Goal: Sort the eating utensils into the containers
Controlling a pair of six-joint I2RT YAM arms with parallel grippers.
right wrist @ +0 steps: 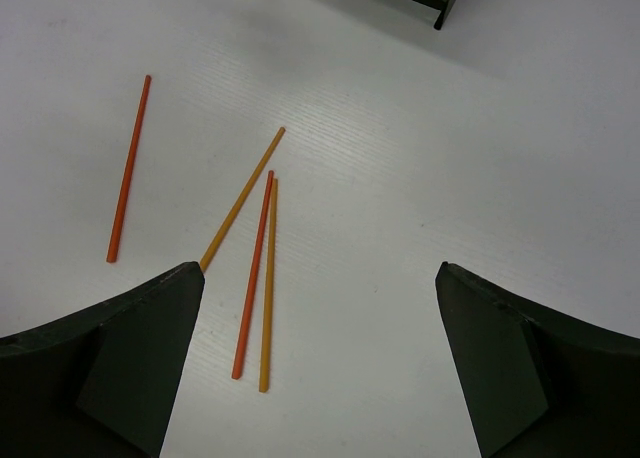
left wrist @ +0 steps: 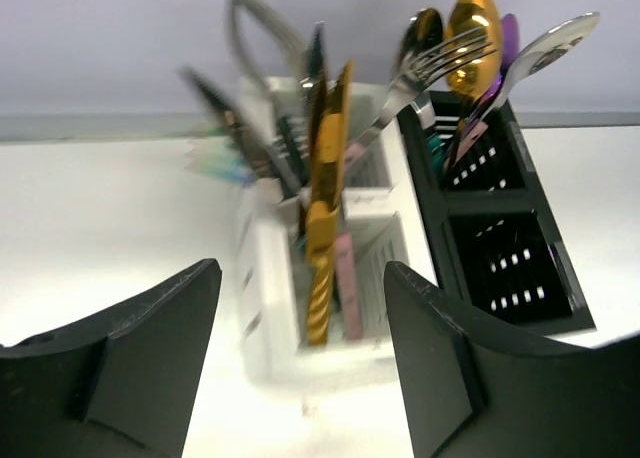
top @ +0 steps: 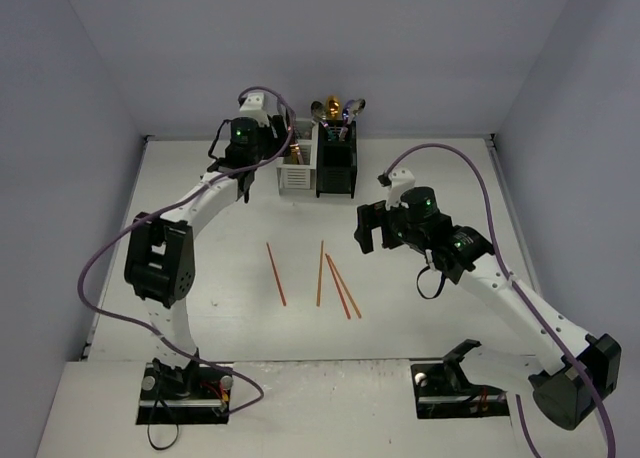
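left gripper (left wrist: 300, 273), jaws apart and empty, faces the white caddy (left wrist: 262, 288) joined to the black caddy (left wrist: 520, 323), while the right gripper (right wrist: 317, 273), likewise spread empty, hangs over 4 chopsticks (right wrist: 253, 278) on the table (right wrist: 450, 158).

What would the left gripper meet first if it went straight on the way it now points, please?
Most likely the gold knife standing in the white caddy: it sits straight ahead between the open fingers, rising above the caddy's wall. Depth is hard to judge.
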